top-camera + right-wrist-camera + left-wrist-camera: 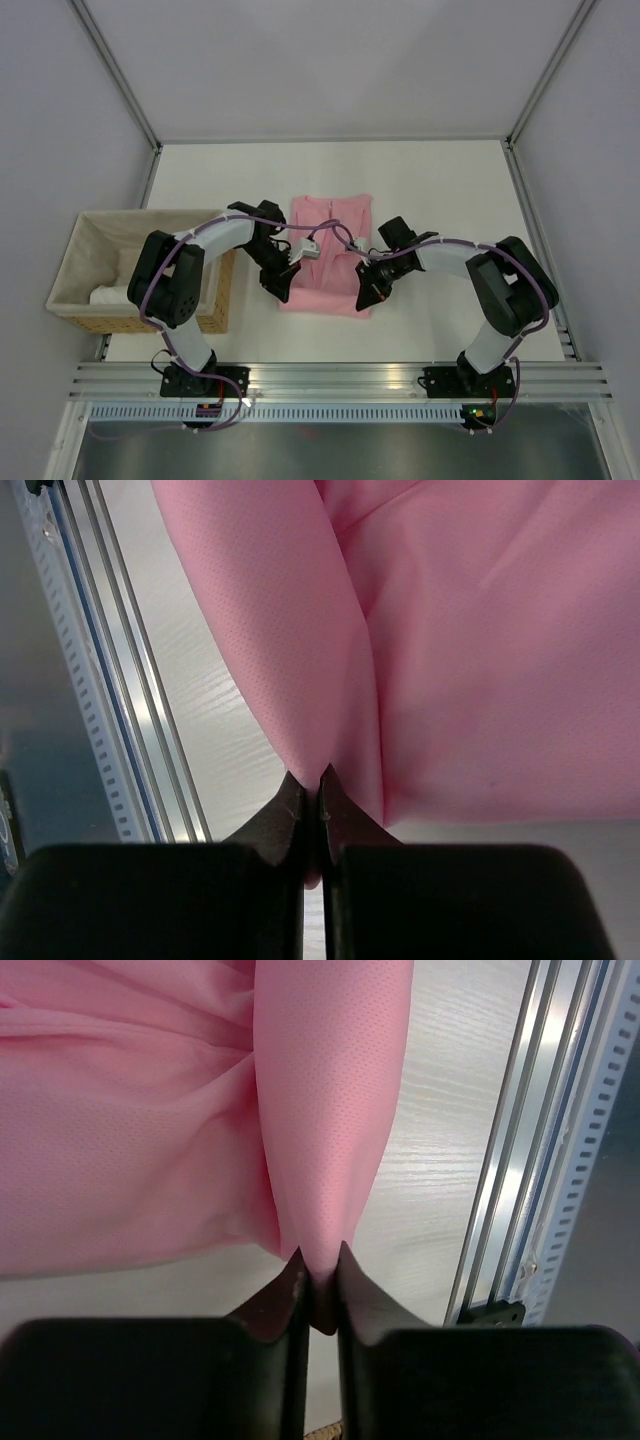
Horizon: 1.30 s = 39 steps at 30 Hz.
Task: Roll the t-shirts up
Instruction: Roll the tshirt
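Note:
The pink t-shirt lies on the white table between my two arms, with its near hem lifted at both corners. My left gripper is at the near left corner. In the left wrist view its jaws stand slightly apart, and a fold of the t-shirt still sits between the tips. My right gripper is at the near right corner. In the right wrist view it is shut on a fold of the t-shirt, and pink cloth shows below the tips.
A wicker basket with a pale liner stands at the left, beside the left arm, and white cloth lies inside it. An aluminium rail runs along the near table edge, close to both grippers. Grey walls enclose the table.

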Available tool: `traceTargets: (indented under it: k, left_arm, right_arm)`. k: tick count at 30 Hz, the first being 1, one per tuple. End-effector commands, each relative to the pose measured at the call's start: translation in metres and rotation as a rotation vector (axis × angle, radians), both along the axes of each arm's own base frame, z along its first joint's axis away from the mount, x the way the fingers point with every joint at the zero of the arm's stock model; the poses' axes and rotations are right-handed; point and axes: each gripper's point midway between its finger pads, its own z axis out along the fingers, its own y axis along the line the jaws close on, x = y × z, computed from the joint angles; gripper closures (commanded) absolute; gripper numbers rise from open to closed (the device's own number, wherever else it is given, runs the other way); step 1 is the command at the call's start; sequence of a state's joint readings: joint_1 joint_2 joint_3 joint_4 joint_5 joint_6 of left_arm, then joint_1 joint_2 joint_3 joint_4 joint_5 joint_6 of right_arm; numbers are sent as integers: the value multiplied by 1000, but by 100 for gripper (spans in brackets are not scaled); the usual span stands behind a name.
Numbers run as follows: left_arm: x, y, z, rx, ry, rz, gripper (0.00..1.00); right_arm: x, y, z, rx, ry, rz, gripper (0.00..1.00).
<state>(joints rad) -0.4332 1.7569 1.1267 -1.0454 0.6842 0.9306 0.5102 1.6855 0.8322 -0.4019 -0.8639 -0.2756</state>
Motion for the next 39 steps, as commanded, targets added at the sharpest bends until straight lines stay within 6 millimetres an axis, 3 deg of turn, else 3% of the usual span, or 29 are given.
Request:
traceTargets:
  k: [1, 3, 6, 8, 13, 16, 20, 27, 39]
  left_arm:
    - [1, -11, 7, -31, 44, 84, 90]
    - [0, -7, 8, -25, 64, 103, 97]
    - [-10, -1, 15, -47, 98, 95, 98]
    - [-9, 2, 12, -33, 99, 89, 98]
    - [45, 0, -17, 80, 11, 214, 93]
    - [60, 2, -22, 101, -41, 236, 87]
    - [57, 6, -29, 119, -39, 224, 83]
    - [56, 10, -27, 126, -68, 201, 75]
    - [59, 12, -23, 123, -97, 186, 80]
  right_arm:
    - [8, 9, 7, 38, 23, -2, 97]
    - [2, 8, 10, 50, 58, -5, 98]
    - [-13, 8, 18, 82, 116, -42, 100]
    - [-10, 9, 25, 93, 95, -58, 99]
    - [23, 8, 3, 15, 92, -125, 95]
    - [35, -2, -11, -71, 108, -164, 85]
    - [38, -4, -12, -86, 92, -174, 71]
    - [41, -18, -20, -125, 103, -222, 65]
    - [54, -41, -24, -187, 94, -362, 61]
